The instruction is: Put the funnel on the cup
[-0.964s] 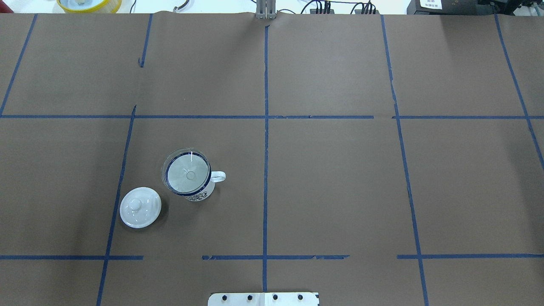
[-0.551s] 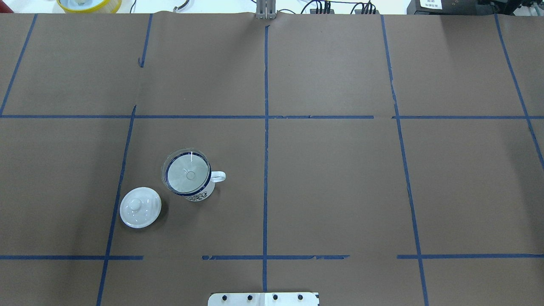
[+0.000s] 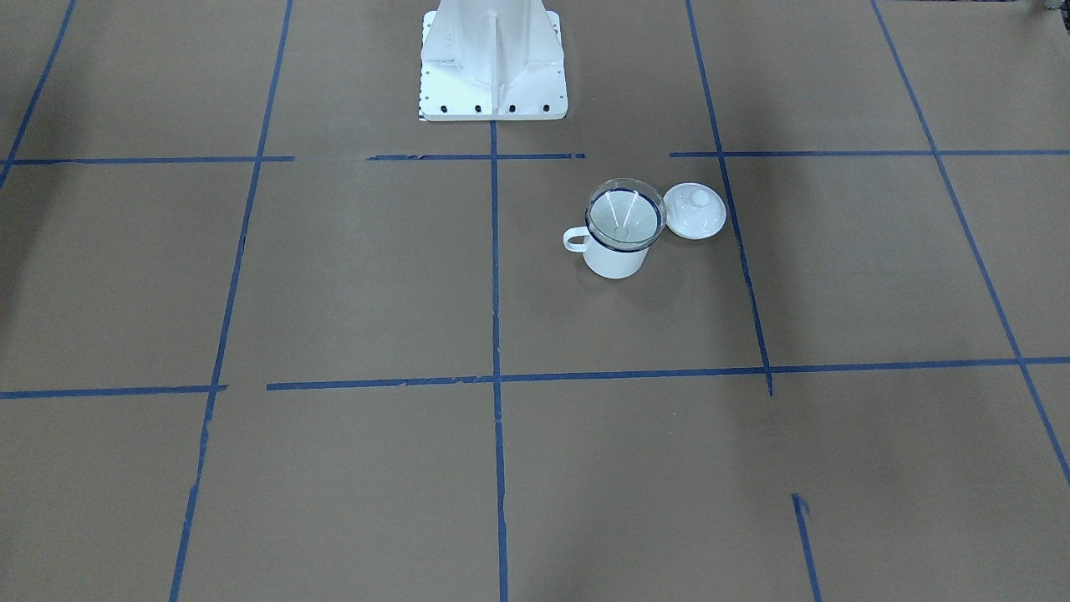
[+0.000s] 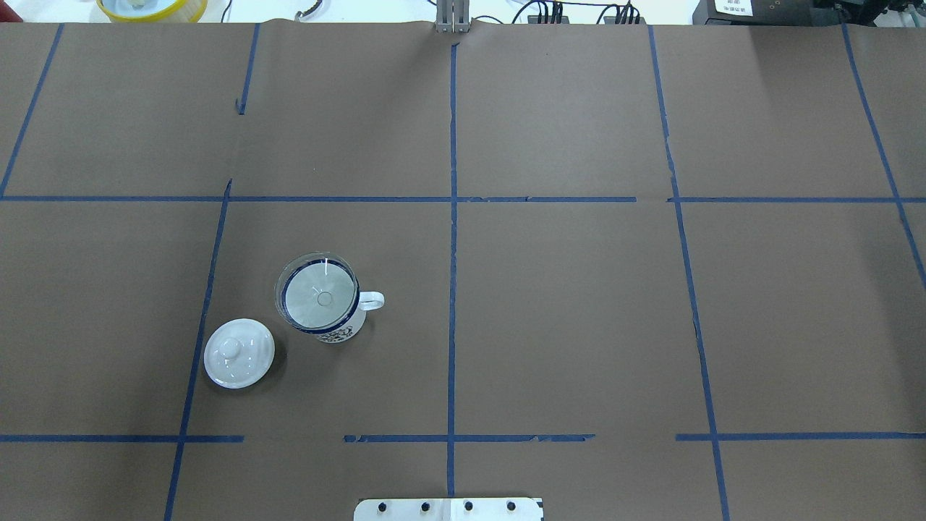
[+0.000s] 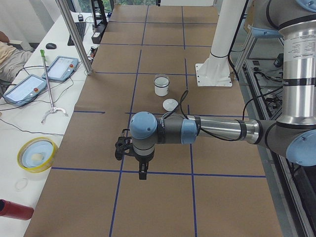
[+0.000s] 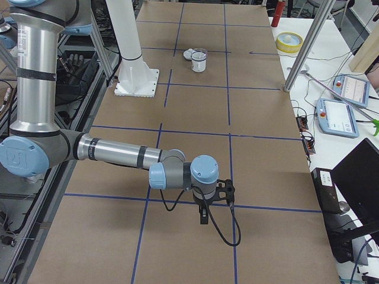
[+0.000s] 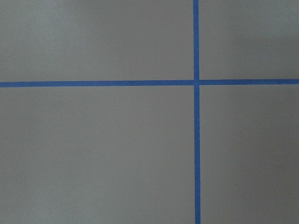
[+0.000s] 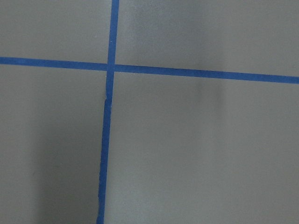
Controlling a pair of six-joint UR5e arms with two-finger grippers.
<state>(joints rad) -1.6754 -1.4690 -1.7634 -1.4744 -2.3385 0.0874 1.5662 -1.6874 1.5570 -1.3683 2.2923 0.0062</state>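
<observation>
Left gripper (image 5: pixel 141 173), on near arm in exterior left view: pointing down over brown paper-covered table (image 4: pixel 579 325), holding nothing visible. Open. Left wrist view: only paper and a crossing of blue tape lines (image 7: pixel 196 83).

Right gripper (image 6: pixel 204 218), on near arm in exterior right view: also pointing down over bare paper by a tape line, nothing visible in it. Open. Both well apart from the task things.

Small clear plastic funnel (image 4: pixel 318 289) already seated in white enamel mug with dark blue rim (image 4: pixel 340 331), wide cone resting on the rim, spout down inside. Nothing else seen in the mug. Mug upright, at about 9 o'clock from table centre in overhead view, loop handle toward 3 o'clock.

Round white knobbed lid (image 4: pixel 239 353) flat on paper, knob up, at 8 o'clock of mug, just beside it, not touching.
</observation>
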